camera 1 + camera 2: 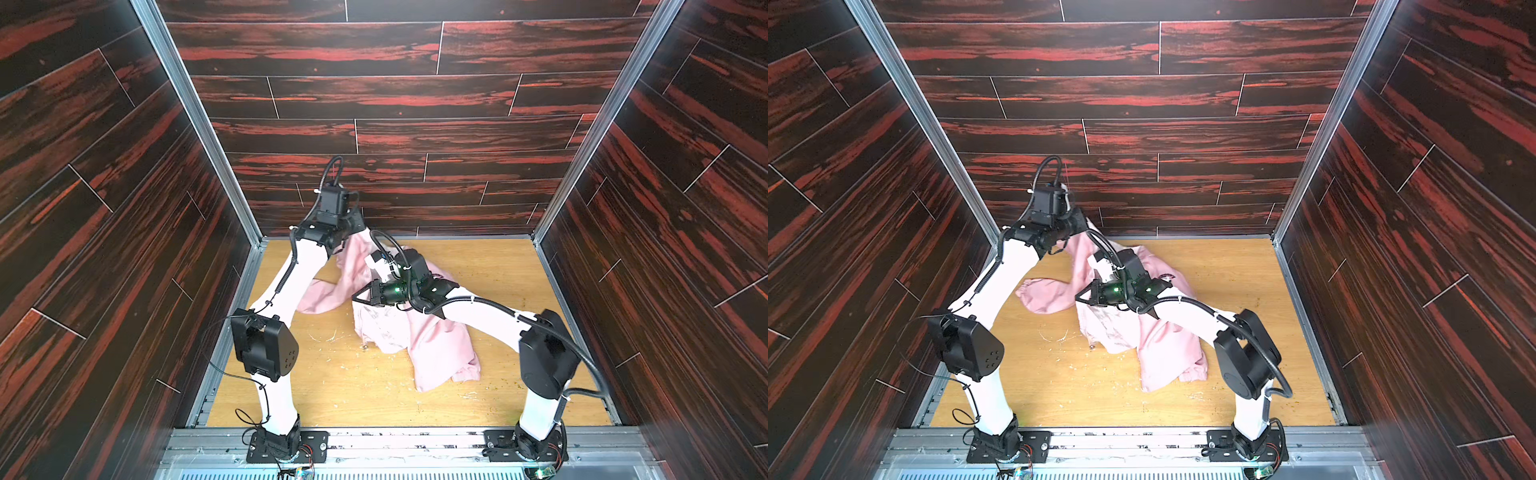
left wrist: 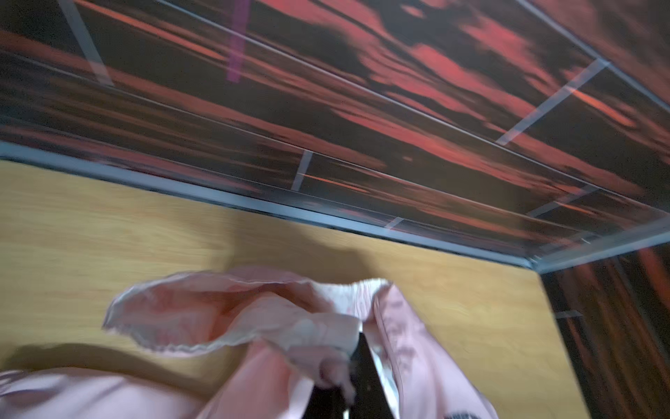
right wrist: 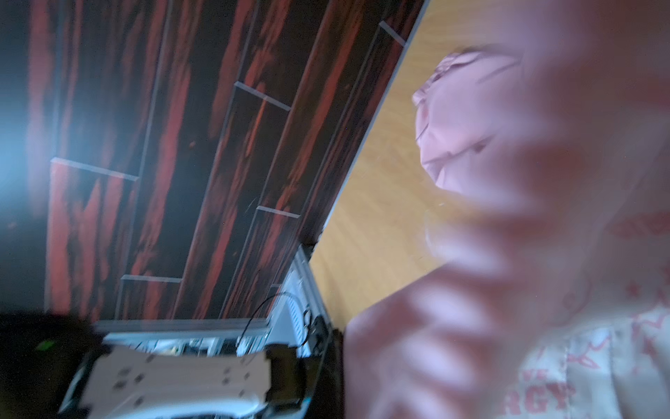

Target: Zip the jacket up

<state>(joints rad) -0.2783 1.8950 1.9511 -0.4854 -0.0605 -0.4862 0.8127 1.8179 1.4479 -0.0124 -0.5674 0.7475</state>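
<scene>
The wooden table carries the jacket, which lies crumpled across the middle and right. One sleeve trails to the left, and the bulk is heaped toward the near right.

It is thin, soft cloth that will sag, fold and slide wherever I am not holding it. It is light enough to lift, but too limp to keep its front edges lined up unaided. I judge the places to take hold are the two front edges close to the zip's lower end, kept taut so the teeth can meet.

My left gripper is raised at the far side. It is clenched on a fold of the jacket, and the cloth hangs from it down to the table. My right gripper reaches in from the right at mid-table. It is closed at the edge of the paler front panel and seems to pinch it, though its wrist view is too blurred to confirm.

The lining is cream with red stars and lettering. Only the letters "RGY" are readable. A small dark chest logo is too small to make out.
</scene>
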